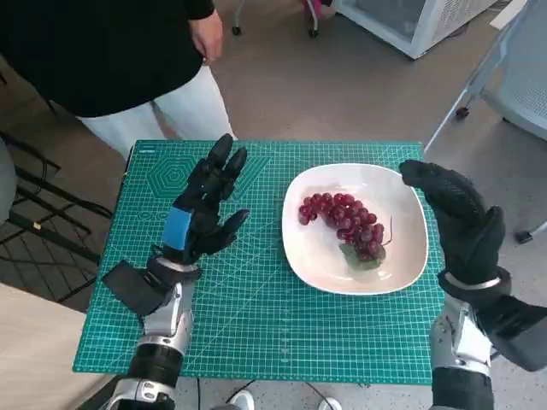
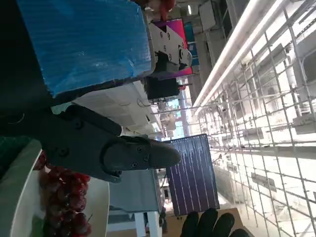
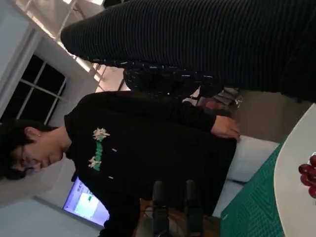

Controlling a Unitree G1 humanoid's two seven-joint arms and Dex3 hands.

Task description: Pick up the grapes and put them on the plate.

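Note:
A bunch of dark red grapes (image 1: pixel 346 224) with a green leaf lies on the white plate (image 1: pixel 402 256), right of the mat's middle. My left hand (image 1: pixel 202 213) hovers over the green mat to the plate's left, fingers spread and holding nothing. My gloved right hand (image 1: pixel 457 218) stands raised at the plate's right rim, fingers extended and empty. In the left wrist view the grapes (image 2: pixel 66 197) show on the plate (image 2: pixel 22 202) beyond my black fingers (image 2: pixel 123 153). The right wrist view catches the plate's rim (image 3: pixel 291 182) and a few grapes (image 3: pixel 310 175) at its right edge.
The green cutting mat (image 1: pixel 256 299) covers the small table. A person in a black top and white trousers (image 1: pixel 128 60) stands at the table's far left corner, also seen as a person (image 3: pixel 148 143) in the right wrist view. Chair legs (image 1: pixel 479 94) stand at the far right.

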